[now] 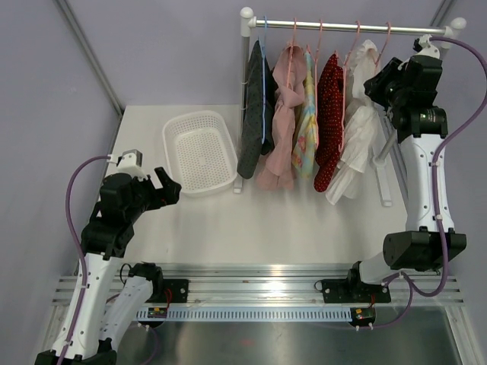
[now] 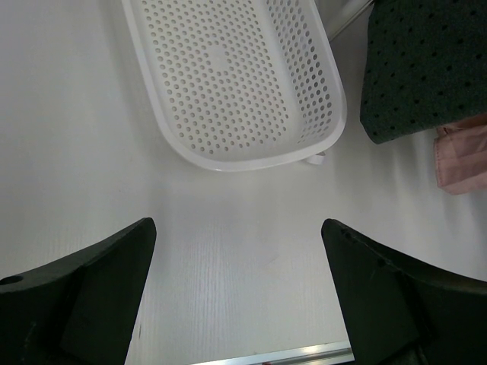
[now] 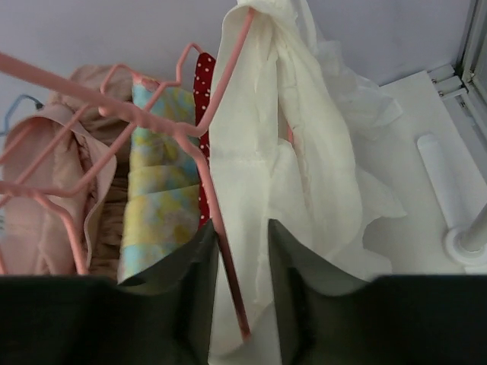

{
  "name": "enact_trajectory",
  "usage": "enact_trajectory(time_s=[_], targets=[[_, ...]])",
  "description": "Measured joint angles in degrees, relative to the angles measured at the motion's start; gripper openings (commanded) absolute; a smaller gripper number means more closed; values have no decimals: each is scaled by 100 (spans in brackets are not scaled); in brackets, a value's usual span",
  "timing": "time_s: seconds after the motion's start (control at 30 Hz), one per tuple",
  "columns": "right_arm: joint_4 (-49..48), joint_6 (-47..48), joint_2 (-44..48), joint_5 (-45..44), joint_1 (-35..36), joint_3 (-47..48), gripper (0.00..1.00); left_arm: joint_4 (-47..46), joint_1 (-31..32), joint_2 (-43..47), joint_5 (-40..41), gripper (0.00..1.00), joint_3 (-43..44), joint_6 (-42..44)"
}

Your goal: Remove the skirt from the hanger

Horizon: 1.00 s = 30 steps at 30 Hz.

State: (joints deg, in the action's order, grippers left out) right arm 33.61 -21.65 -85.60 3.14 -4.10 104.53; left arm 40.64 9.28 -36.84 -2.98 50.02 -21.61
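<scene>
A white ruffled skirt [image 1: 358, 144] hangs on a pink hanger [image 1: 386, 34], the rightmost on the clothes rail [image 1: 342, 27]. My right gripper [image 1: 378, 85] is up against its top. In the right wrist view the right gripper [image 3: 240, 228] has its jaws narrowed but open, astride the hanger's sloping pink arm [image 3: 228, 266] and a flat fold of the white skirt [image 3: 304, 152]. The left finger touches the pink arm. My left gripper [image 1: 169, 186] hovers wide open over bare table [image 2: 237, 224], holding nothing.
A white perforated basket [image 1: 171, 144] [image 2: 335, 114] lies left of the rack. On the rail also hang a dark grey dotted garment [image 1: 253, 114], a pink one [image 1: 285, 114], a yellow-blue one [image 1: 307, 129] and a red dotted one [image 1: 329, 114]. The rack's right post [image 3: 472, 236] stands close by.
</scene>
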Motion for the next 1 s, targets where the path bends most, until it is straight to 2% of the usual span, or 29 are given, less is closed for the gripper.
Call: enact_trajectory(time_s=[0.07, 0.17, 0.2, 0.4, 0.63, 0.7, 0.8, 0.9, 1.0], targets=[[-31, 11, -153, 24, 33, 61, 21, -2, 0, 0, 0, 94, 0, 0], [-39, 50, -413, 66, 85, 282, 13, -2, 2, 0, 0, 94, 0, 0], [-37, 61, -470, 63, 114, 354, 1, -2, 2, 0, 0, 94, 0, 0], [234, 138, -603, 35, 186, 750, 0, -2, 33, 0, 0, 95, 0, 0], [734, 225, -590, -59, 258, 1729, 0, -2, 55, 13, 2, 95, -2, 0], [857, 240, -522, -61, 260, 2041, 0, -4, 55, 13, -7, 99, 0, 2], [1311, 238, -258, -63, 260, 2184, 0, -72, 101, 48, -153, 99, 0, 31], [1362, 227, 380, -50, 262, 1641, 0, -129, 610, 15, -199, 99, 90, 17], [1290, 153, 1314, -22, 262, 614, 0, -223, 1801, -361, -144, 99, 651, -33]])
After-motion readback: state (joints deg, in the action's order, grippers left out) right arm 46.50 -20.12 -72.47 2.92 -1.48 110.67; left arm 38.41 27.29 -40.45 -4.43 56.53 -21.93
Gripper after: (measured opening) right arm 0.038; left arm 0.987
